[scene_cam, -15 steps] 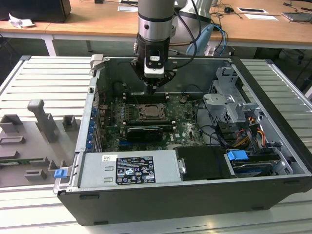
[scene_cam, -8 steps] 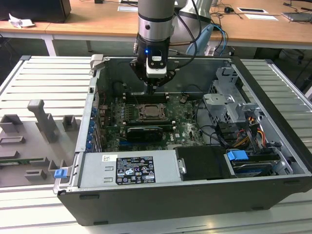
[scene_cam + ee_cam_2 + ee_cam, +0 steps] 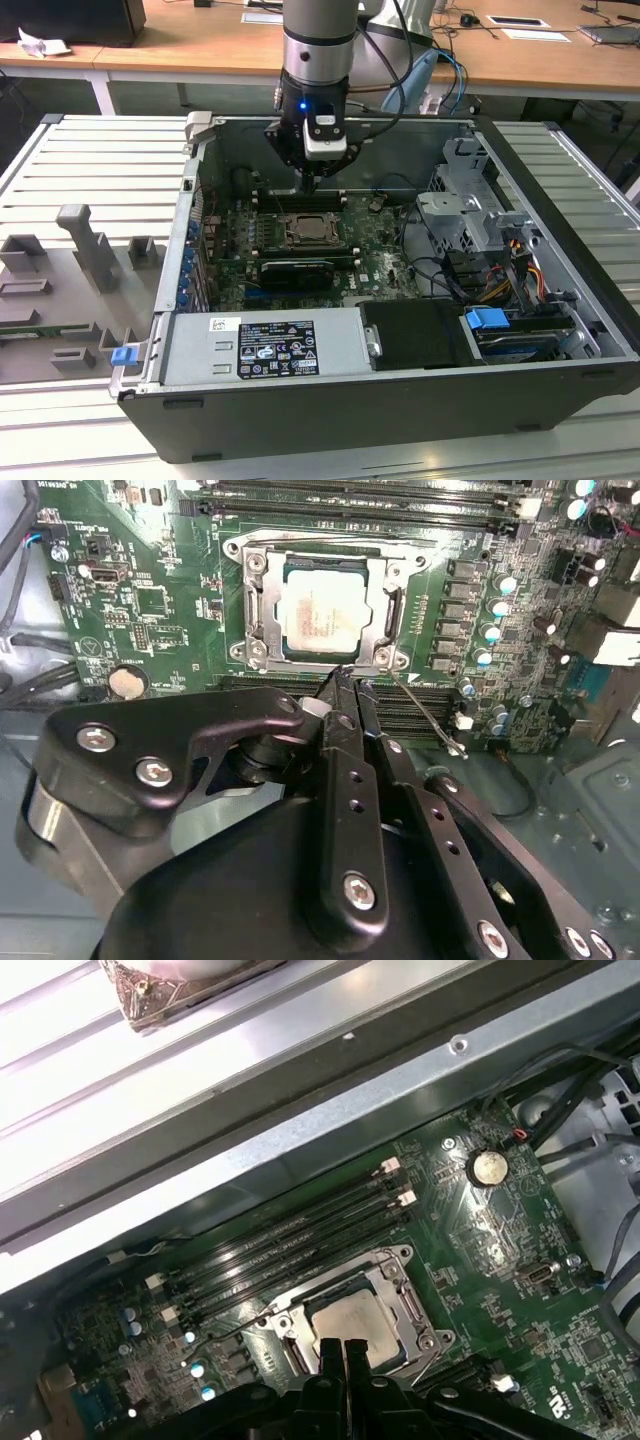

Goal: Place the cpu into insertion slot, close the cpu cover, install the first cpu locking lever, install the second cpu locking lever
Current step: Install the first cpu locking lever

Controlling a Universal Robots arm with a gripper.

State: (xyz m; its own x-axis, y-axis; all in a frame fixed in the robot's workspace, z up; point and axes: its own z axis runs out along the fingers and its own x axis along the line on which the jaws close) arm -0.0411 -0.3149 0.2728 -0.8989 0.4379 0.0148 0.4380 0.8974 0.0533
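Second wrist view, pale square cpu (image 3: pixel 322 615) (seated)

Hand (image 3: pixel 311 188) low over the green board (image 3: pixel 382 248) near the cpu (image 3: pixel 303 232), inside open case (image 3: pixel 400 415).

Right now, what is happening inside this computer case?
A robot arm's gripper hangs low over the motherboard of an open computer case, fingers together, at the edge of the insertion slot. The cpu already sits in the slot, and the cpu cover lies down around it. One thin locking lever juts out from a corner of the socket, apparently not latched.
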